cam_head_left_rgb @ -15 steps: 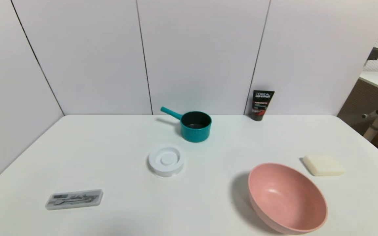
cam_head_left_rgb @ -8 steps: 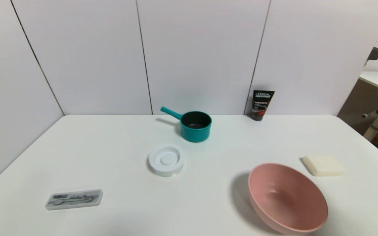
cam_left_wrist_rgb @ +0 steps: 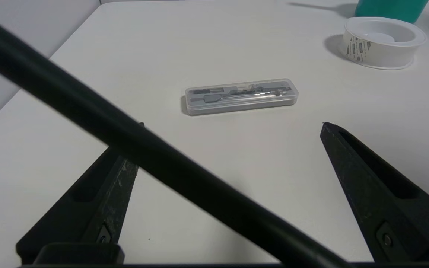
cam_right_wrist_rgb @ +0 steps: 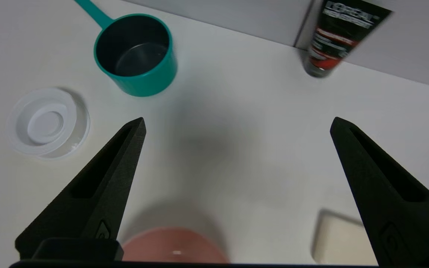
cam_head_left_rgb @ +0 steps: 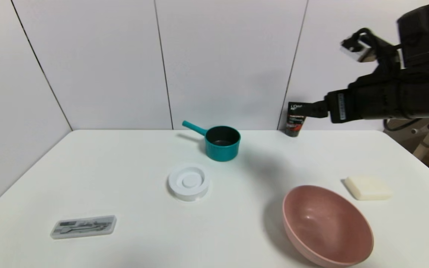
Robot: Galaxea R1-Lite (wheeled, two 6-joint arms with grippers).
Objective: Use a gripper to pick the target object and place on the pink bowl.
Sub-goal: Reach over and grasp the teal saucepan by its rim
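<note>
The teal saucepan (cam_head_left_rgb: 222, 143) stands upright at the back middle of the table, its handle pointing back-left; it also shows in the right wrist view (cam_right_wrist_rgb: 136, 56). The pink bowl (cam_head_left_rgb: 326, 225) sits empty at the front right, its rim just visible (cam_right_wrist_rgb: 173, 247) under the right wrist. My right gripper (cam_head_left_rgb: 313, 109) hangs high over the table's back right, to the right of the saucepan and well above it. Its jaws are open and empty (cam_right_wrist_rgb: 237, 121). My left gripper (cam_left_wrist_rgb: 232, 125) is open and empty, low over the front left; only the saucepan's base (cam_left_wrist_rgb: 389, 7) shows there.
A white ringed disc (cam_head_left_rgb: 188, 182) lies in front of the saucepan. A black tube (cam_head_left_rgb: 295, 121) stands at the back wall, a cream block (cam_head_left_rgb: 367, 188) beside the bowl, and a clear case (cam_head_left_rgb: 84, 226) at the front left. A black cable (cam_left_wrist_rgb: 162, 156) crosses the left wrist view.
My right arm has come into the head view from the upper right, casting a shadow over the bowl and table. No object has moved.
</note>
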